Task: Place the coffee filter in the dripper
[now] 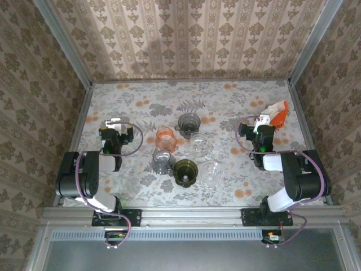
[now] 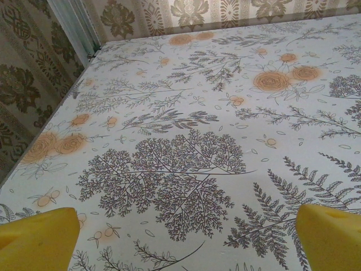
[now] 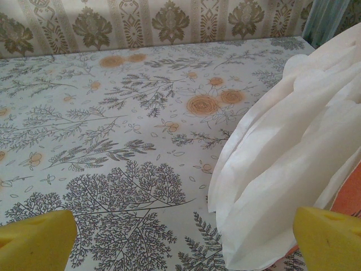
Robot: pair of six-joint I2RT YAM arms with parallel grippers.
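- Nothing's done yet as far as I can see. The coffee filters [image 3: 293, 158] sit in a white stack on the bench [image 1: 237, 101], well to the right of the orange dripper [image 1: 165, 135] and a bit farther back. They rest against an orange holder [image 3: 351, 199].
- Your right gripper [image 3: 180, 243] hangs just short of that stack, jaws spread wide and holding nothing. One yellow fingertip is right at the stack's edge; I can't tell if it touches.
- Your left gripper [image 2: 183, 243] is well to the left of the orange dripper, also wide open and empty, over bare bench.
- Containers: the orange dripper looks empty.
- The grey dripper [image 1: 189, 122], just behind it and to the right, looks empty too.
- So does the dark olive dripper [image 1: 184, 172], in front of it and to the right.
- A few clear glass pieces [image 1: 200, 141] stand close around the orange dripper. I see no white paper in any of them, though see-through stuff is hard to judge.
- Still to do is the whole job: take one filter off the stack, carry it over and seat it. I can't tell which dripper you're meant to use.
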